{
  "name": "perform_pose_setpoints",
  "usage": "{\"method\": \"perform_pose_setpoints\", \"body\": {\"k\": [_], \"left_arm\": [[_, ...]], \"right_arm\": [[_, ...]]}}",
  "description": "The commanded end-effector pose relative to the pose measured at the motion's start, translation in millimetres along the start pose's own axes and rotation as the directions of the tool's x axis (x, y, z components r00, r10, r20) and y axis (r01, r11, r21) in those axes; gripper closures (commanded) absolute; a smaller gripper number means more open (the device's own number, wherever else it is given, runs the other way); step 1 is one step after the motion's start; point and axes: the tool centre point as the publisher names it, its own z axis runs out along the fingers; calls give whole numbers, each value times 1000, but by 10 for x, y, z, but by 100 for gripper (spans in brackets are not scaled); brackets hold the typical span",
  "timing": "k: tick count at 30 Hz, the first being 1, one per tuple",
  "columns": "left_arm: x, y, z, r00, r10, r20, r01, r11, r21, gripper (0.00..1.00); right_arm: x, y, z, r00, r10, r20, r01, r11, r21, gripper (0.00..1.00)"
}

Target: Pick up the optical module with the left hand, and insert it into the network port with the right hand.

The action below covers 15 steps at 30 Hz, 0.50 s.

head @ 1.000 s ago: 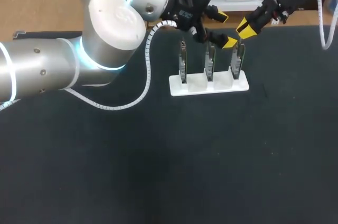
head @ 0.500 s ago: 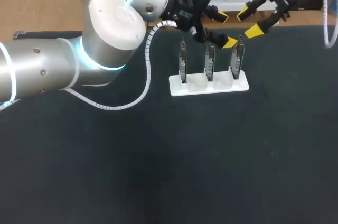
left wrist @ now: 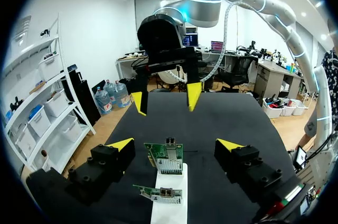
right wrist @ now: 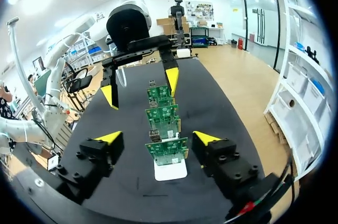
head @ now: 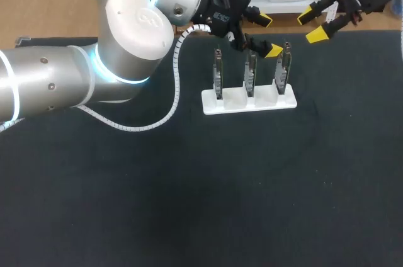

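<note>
Three green network cards stand upright in a white rack (head: 249,100): left (head: 217,75), middle (head: 250,73) and right (head: 283,70). A small module end (head: 287,46) sticks up from the right card's top edge. My left gripper (head: 267,35) hangs open just behind the middle and right cards, holding nothing. In the left wrist view its gripper (left wrist: 174,145) straddles the nearest card (left wrist: 166,158) without touching it. My right gripper (head: 312,25) is open at the table's far right edge, apart from the cards. The right wrist view shows that gripper (right wrist: 157,138) empty above the row of cards (right wrist: 168,150).
The dark table mat (head: 208,191) stretches in front of the rack. My left arm's thick links (head: 126,34) and its white spiral cable (head: 170,100) take up the far left of the table.
My right gripper, shut at the right card's top a second ago, has opened and drawn back up and to the right. The left arm and the cards have not moved.
</note>
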Motion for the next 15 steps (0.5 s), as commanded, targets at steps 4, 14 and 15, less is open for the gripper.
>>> {"method": "perform_pose_setpoints", "body": {"k": [4, 14, 15], "left_arm": [[-19, 12, 6, 1000, -3, -9, 3, 1000, 2, 0], [-19, 12, 6, 1000, -3, -9, 3, 1000, 2, 0], [-19, 12, 6, 1000, -3, -9, 3, 1000, 2, 0]], "right_arm": [[16, 25, -10, 1000, -7, 5, 7, 1000, 10, 100], [-17, 43, 11, 1000, -28, -2, 28, 1000, 4, 100], [-25, 50, 20, 1000, -31, -2, 31, 1000, 0, 100]]}}
